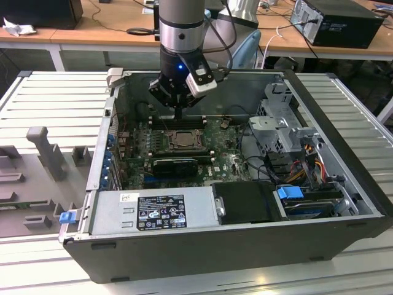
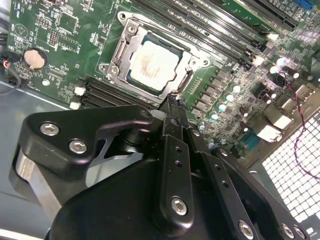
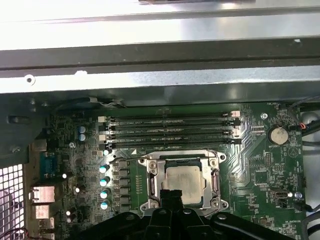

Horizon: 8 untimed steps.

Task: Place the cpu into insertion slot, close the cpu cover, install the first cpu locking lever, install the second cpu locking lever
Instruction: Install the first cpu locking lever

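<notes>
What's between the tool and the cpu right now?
Only one side of the cpu cover, in the second wrist view: the tool sits at its outer edge, the cpu just inside it.

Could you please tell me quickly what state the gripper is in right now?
Gripper: closed, nothing held between its fingers, tips just beside the cpu.

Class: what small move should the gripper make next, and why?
Probably lower the gripper slightly onto the thin metal locking lever beside it: the pale silver-beige square cpu sits in the black square insertion slot, and the dark-grey metal cpu cover lies flat over its edges.
</notes>
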Each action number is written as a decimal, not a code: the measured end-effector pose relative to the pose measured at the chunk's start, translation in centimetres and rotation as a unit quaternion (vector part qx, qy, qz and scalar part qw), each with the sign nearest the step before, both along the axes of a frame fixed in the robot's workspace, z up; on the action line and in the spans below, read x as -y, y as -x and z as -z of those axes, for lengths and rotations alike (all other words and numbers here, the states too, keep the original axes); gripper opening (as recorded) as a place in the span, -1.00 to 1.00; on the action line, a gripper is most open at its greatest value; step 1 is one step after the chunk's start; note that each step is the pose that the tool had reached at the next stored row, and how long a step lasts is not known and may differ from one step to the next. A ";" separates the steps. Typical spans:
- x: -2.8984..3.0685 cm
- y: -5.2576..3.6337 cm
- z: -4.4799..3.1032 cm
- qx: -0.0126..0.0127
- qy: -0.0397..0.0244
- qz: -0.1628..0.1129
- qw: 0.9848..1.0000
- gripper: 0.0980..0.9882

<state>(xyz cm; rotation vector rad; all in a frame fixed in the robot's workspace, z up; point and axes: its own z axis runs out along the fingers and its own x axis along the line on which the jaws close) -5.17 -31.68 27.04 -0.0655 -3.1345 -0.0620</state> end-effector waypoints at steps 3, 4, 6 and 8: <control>0.00 0.00 0.00 0.000 0.000 -0.010 1.000 -0.98; 0.00 0.00 0.00 0.000 0.000 -0.013 1.000 -0.98; 0.00 0.00 0.00 0.000 0.000 -0.020 1.000 -0.98; 0.00 0.00 0.00 0.000 0.000 -0.032 0.999 -0.98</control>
